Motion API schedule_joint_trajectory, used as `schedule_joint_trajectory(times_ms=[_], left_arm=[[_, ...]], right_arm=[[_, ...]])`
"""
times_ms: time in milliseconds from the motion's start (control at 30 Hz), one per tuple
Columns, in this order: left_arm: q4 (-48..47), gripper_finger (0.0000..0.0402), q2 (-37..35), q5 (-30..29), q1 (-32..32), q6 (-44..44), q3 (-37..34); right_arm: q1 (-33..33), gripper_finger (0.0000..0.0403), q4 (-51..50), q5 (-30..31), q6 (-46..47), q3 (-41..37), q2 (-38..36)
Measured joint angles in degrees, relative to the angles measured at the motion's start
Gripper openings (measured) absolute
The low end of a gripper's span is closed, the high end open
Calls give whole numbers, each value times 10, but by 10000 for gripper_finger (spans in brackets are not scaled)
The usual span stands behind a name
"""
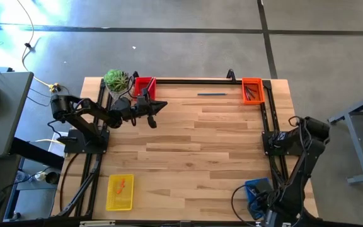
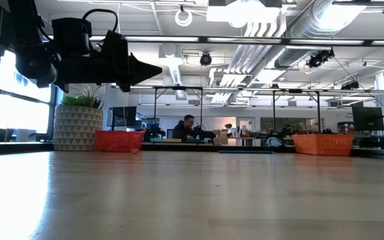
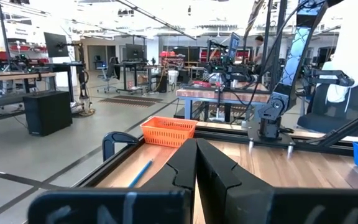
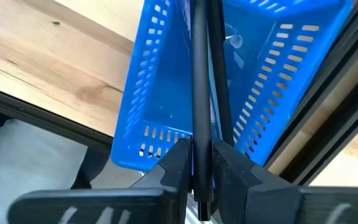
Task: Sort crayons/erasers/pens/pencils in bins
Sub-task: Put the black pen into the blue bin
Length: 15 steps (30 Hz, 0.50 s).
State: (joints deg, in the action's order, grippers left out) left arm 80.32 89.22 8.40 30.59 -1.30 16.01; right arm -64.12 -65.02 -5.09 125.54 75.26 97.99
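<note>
My left gripper (image 1: 159, 106) is shut and empty. It hangs high above the table just beside the red bin (image 1: 145, 87), pointing toward the table's right edge; it also shows in the low view (image 2: 149, 69). My right gripper (image 4: 199, 155) holds a long dark pen (image 4: 201, 74) above the blue bin (image 4: 166, 81) at the table's near right corner (image 1: 256, 191). The orange bin (image 1: 252, 90) at the far right holds thin sticks. The yellow bin (image 1: 120, 192) at the near left holds red-orange crayons (image 1: 121, 185). A blue pencil (image 1: 212, 94) lies on the table near the far edge. My right gripper pinches the dark pen at its near end (image 4: 199, 146) between the two fingers. The pen runs across the fingers, out over the blue bin's inside. It is lifted clear of the bin as far as the wrist view shows.
A white pot with a green plant (image 1: 116, 81) stands at the far left corner beside the red bin. Black frame rails (image 1: 194, 81) run along the table's far and side edges. A person (image 2: 187, 128) sits in the room beyond the table.
</note>
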Motion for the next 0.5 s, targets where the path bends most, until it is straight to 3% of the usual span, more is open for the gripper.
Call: schedule_joint_trajectory(times_ms=[367, 500], left_arm=[[-20, 0, 0, -1, 0, 25, 0], [-23, 0, 0, 0, 0, 30, 0]], right_arm=[[2, 123, 9, -9, -46, 0, 0], [8, 123, 26, -11, -58, 0, -18]])
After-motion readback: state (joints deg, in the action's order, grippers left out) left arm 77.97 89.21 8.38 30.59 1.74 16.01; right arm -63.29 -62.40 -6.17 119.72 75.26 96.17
